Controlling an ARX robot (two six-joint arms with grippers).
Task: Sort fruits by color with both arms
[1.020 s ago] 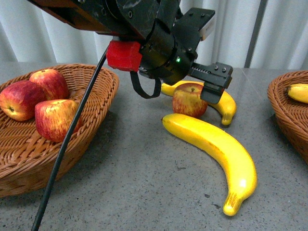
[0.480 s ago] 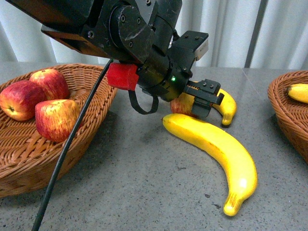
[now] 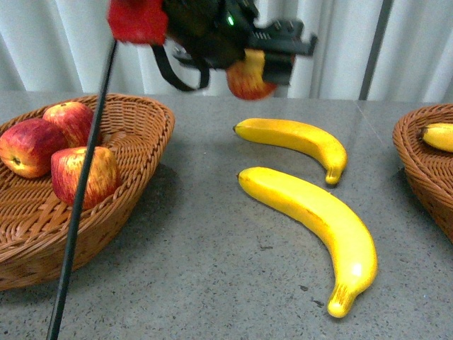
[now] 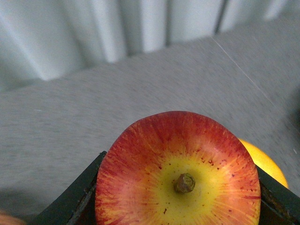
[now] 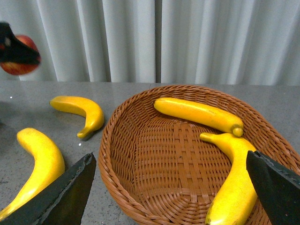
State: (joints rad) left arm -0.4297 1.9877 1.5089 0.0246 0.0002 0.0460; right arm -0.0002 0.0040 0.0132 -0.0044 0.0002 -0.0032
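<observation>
Cut off at the right edge: right basket. The left arm runs out the top, blurred. Over that basket the right gripper has its jaws wide apart. The left gripper is clamped on the apple, now high at far centre. A second ago the apple sat on the table against the far banana.

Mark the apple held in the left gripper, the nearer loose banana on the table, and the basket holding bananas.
apple (image 4: 161,183), left wrist view, on the yellow skin beside its stem
nearer banana (image 3: 318,214), front view, on the middle of its body
banana basket (image 5: 171,161), right wrist view, on its bare woven floor
</observation>
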